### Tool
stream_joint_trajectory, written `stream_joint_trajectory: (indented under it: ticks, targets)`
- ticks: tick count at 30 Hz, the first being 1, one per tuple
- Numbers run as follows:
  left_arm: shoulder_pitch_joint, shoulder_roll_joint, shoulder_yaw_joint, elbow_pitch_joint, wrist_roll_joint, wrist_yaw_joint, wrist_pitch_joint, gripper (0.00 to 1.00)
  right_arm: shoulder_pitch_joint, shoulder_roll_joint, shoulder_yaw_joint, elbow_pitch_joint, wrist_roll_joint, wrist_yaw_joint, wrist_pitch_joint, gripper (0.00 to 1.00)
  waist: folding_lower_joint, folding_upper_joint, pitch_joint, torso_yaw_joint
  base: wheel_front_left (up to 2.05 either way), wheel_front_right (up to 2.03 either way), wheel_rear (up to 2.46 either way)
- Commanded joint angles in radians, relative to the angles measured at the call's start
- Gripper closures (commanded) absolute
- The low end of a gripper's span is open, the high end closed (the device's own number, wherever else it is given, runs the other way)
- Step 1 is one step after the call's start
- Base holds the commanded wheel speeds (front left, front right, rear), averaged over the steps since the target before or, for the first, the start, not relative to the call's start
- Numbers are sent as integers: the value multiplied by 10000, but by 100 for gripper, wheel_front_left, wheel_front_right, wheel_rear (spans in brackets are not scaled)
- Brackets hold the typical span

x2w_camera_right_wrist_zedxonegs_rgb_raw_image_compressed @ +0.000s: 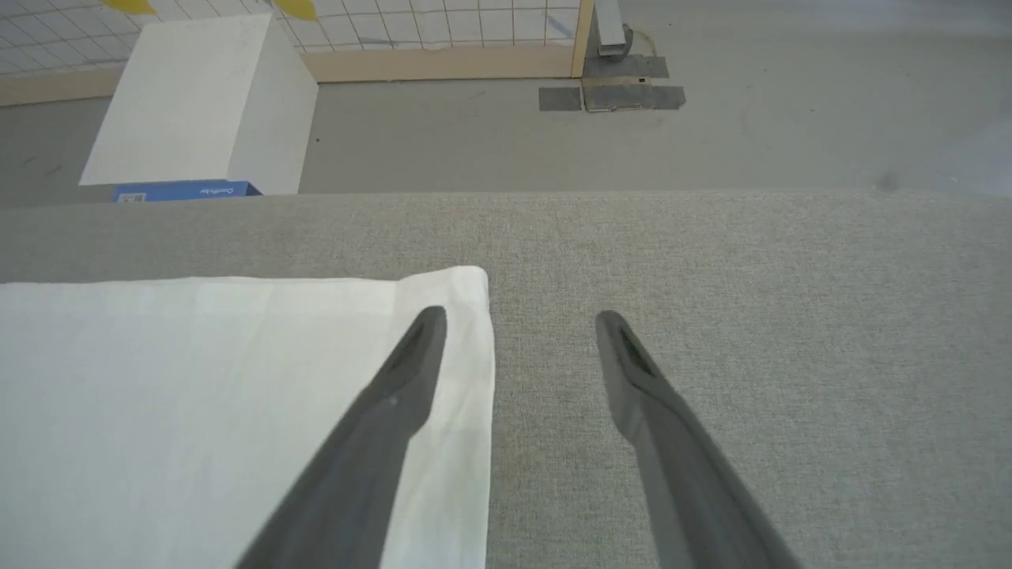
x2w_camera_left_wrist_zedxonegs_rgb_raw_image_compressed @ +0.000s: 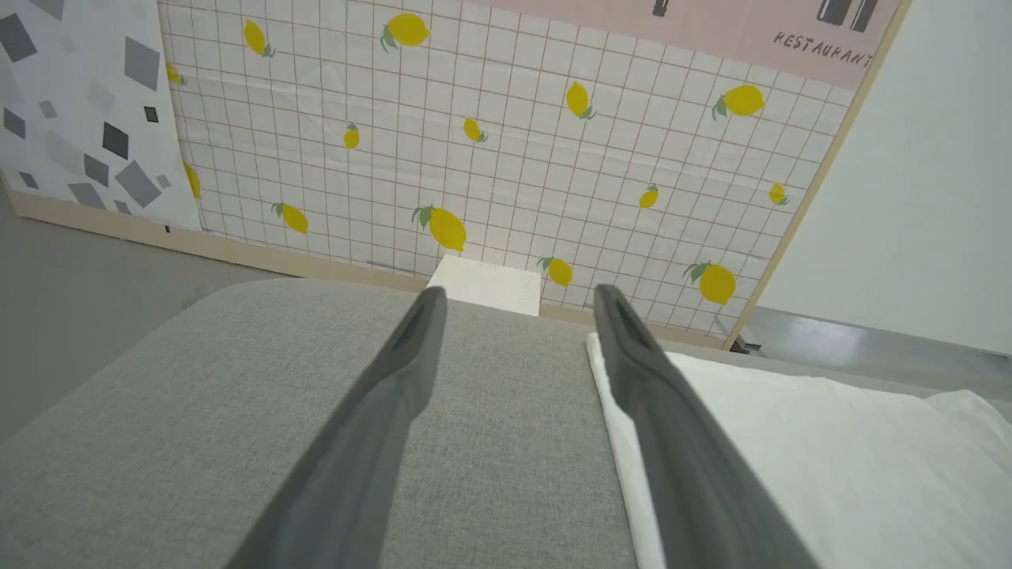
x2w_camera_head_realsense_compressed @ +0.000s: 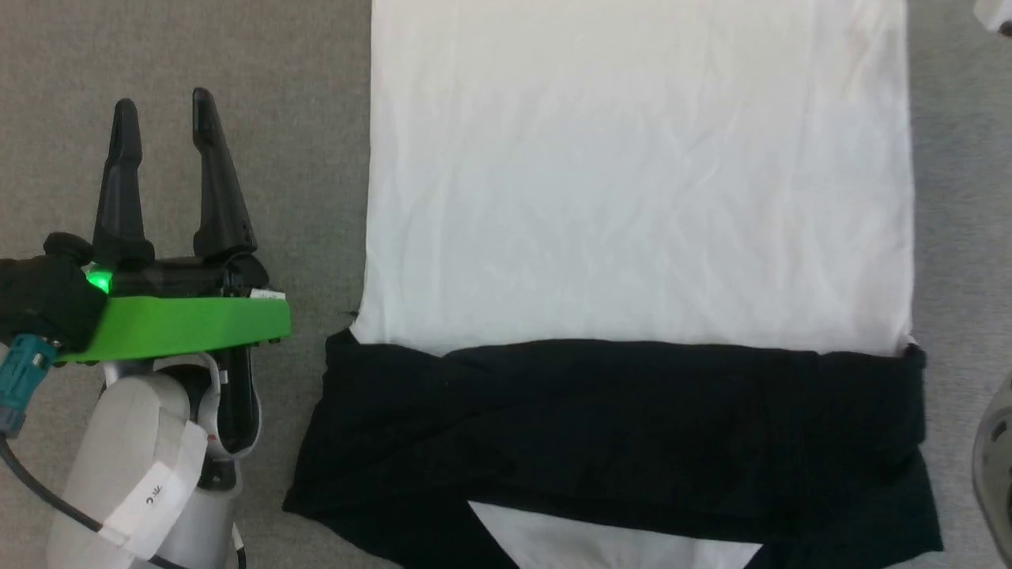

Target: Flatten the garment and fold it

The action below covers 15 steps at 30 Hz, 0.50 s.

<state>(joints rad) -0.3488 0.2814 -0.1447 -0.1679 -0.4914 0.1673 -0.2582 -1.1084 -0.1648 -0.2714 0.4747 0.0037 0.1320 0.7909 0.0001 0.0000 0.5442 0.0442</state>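
The garment [x2w_camera_head_realsense_compressed: 632, 197] lies on the grey padded table [x2w_camera_head_realsense_compressed: 261, 95], its white body spread flat and smooth. Its black sleeves [x2w_camera_head_realsense_compressed: 617, 427] are folded across the near part, with a white wedge showing below them. My left gripper [x2w_camera_head_realsense_compressed: 162, 107] hovers open over bare table, left of the garment's left edge. In the left wrist view its fingers [x2w_camera_left_wrist_zedxonegs_rgb_raw_image_compressed: 518, 294] are wide apart, and the garment [x2w_camera_left_wrist_zedxonegs_rgb_raw_image_compressed: 791, 442] lies under the right finger. My right gripper [x2w_camera_right_wrist_zedxonegs_rgb_raw_image_compressed: 518, 316] is open above the garment's far corner [x2w_camera_right_wrist_zedxonegs_rgb_raw_image_compressed: 443, 316], the left finger over cloth and the right over table.
A lemon-patterned grid panel [x2w_camera_left_wrist_zedxonegs_rgb_raw_image_compressed: 514, 158] stands beyond the table's far edge, with a white box [x2w_camera_right_wrist_zedxonegs_rgb_raw_image_compressed: 198, 103] on the floor before it. A pale rounded arm part [x2w_camera_head_realsense_compressed: 998, 466] shows at the head view's lower right edge. Bare table flanks the garment.
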Motion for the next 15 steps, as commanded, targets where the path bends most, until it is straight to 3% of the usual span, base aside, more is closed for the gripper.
stream_joint_trajectory:
  ticks: [1,7,15]
  targets:
    - [17,-15,21,-121,142,-60,-35,0,-306,-124,273,167,-345,-13,260,0,-1,0,1156,660,0,0,0]
    - [-26,-158,135,-314,231,-137,-35,0,-725,-396,1010,667,-1182,-13,773,0,-1,0,1654,909,0,0,0]
    - [-61,-424,181,-234,217,-333,-35,0,-554,-641,1427,1147,-1299,-13,1032,0,-1,0,1749,917,0,0,0]
